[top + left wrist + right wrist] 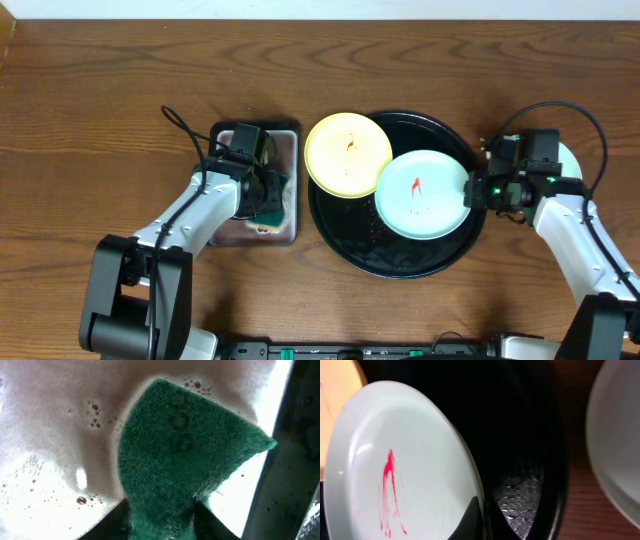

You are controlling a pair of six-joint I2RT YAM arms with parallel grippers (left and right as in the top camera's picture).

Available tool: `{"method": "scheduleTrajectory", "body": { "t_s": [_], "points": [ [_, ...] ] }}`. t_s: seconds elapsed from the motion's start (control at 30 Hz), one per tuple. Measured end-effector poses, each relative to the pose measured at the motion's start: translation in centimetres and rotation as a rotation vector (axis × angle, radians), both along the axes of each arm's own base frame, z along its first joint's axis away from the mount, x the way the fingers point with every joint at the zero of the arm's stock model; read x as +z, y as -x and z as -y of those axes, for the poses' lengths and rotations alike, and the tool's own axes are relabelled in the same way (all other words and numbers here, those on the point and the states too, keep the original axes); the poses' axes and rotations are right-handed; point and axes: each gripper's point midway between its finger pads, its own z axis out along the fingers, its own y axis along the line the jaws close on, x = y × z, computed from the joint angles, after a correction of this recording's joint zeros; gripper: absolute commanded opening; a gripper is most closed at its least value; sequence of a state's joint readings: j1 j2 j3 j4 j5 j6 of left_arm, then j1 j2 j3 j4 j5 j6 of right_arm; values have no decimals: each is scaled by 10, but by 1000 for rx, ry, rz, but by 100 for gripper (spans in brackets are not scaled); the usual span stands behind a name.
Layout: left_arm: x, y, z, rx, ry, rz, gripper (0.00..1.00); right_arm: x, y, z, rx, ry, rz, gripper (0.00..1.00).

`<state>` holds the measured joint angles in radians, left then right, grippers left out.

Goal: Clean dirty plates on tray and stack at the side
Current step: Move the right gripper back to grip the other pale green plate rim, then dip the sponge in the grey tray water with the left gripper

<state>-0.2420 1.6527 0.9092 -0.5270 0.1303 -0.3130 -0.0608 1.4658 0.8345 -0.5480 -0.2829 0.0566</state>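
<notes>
Left fingers point(107, 529) around teal sponge point(185, 460) over soapy grey tray point(50, 420)

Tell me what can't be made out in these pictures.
Overhead: the third plate is mostly under the right arm; the right wrist view crops it.
Overhead: the sponge is nearly hidden beneath the left gripper.
Right wrist: the bottom edge cuts off all but the end of the right gripper at the mint plate rim.
Overhead: the mint plate covers part of the yellow plate.

Plate point(405, 465) (red-smeared), fingers point(468, 522) pinching rim — black tray point(520, 435)
</notes>
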Motion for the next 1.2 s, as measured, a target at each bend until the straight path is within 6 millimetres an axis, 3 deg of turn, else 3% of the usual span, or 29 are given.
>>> {"method": "scheduleTrajectory", "body": {
  "t_s": [0.07,0.1,0.47,0.57,0.77,1.2],
  "points": [
    [0,0,1,-1,6,0,10,0,1,-4,11,0,-2,1],
    [0,0,2,-2,9,0,8,0,1,-4,14,0,-3,1],
    [8,-3,3,1,24,26,7,-2,5,-6,20,10,-20,1],
    [30,-21,0,24,61,126,7,-3,5,-4,17,18,-21,1],
    [91,-51,-6,38,265,341,8,-3,5,-3,14,27,-20,1],
    [153,-51,-5,-168,710,500,7,-3,4,-3,21,30,-14,1]
  ]
}}
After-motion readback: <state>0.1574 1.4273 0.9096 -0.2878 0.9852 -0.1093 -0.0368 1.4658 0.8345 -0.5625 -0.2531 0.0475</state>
